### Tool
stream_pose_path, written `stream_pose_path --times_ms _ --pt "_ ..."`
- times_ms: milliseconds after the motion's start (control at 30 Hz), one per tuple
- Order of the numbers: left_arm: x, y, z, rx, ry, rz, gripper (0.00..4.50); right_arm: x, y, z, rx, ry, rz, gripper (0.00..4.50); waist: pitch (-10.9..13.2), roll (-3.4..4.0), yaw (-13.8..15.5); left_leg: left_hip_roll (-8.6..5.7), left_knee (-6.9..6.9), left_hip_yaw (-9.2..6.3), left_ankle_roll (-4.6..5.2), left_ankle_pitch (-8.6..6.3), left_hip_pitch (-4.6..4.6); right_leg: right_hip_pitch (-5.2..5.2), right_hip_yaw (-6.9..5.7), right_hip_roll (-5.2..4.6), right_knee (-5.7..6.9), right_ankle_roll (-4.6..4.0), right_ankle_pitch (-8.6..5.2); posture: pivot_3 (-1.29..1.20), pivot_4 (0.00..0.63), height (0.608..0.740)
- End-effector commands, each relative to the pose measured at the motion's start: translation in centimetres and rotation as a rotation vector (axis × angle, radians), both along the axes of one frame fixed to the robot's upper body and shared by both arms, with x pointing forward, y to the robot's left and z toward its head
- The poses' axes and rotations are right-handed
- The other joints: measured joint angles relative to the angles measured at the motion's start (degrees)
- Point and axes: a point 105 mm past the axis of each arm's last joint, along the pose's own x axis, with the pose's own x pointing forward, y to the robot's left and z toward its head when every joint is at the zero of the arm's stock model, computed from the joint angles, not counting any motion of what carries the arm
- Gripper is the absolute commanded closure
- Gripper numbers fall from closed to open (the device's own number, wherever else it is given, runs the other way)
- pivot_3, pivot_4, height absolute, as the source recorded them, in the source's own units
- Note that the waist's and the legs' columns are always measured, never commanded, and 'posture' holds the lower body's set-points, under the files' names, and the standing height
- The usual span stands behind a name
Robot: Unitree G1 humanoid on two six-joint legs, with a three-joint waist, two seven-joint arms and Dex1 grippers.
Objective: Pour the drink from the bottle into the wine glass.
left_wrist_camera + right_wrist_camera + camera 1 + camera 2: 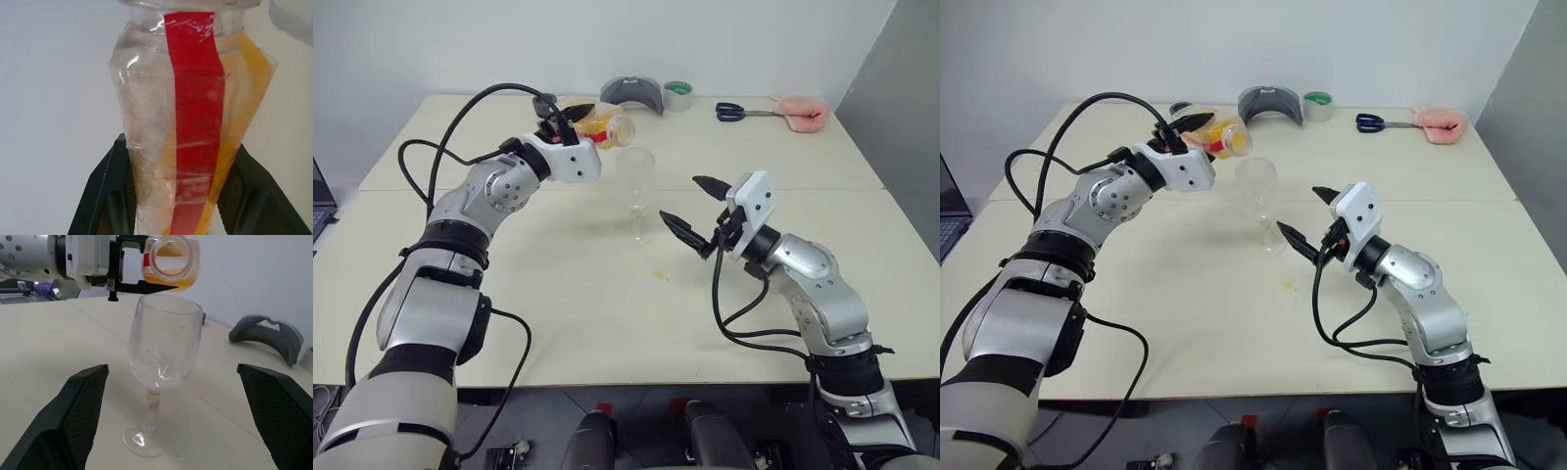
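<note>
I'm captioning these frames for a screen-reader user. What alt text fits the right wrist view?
An empty wine glass stands upright on a pale table, between the two open black fingers of the right gripper. Just above its rim, the left gripper holds an uncapped bottle tipped on its side, orange drink pooled in it, none pouring yet.

bottle (195,122): clear glossy plastic | wine glass (165,345): clear glass | table (607,323): matt

Bottle (195,122) base cut off between left tool (178,196) fingers; mouth cropped at frame edge. Laptop (321,201) mostly cropped.
</note>
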Motion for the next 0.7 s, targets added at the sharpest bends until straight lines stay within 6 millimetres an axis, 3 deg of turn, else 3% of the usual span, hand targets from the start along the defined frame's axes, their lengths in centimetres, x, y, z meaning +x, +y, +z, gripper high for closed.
stream_pose_path --times_ms 33,700 --pt "-0.4 -0.2 2.8 0.002 -0.103 -0.016 2.78 -0.2 0.0 1.8 0.022 -0.087 -0.009 0.0 0.0 0.0 0.0 0.0 0.0 0.0 0.0 0.0 0.0 0.0 0.0 0.0 0.0 0.0 0.0 0.0 0.15 0.74" --pt "-0.3 0.1 3.7 0.082 -0.19 0.018 2.78 -1.2 0.7 2.3 0.052 -0.085 0.09 0.0 0.0 0.0 0.0 0.0 0.0 0.01 0.0 0.0 0.0 -0.01 0.0 0.0 0.01 0.0 0.0 0.0 0.15 0.74"
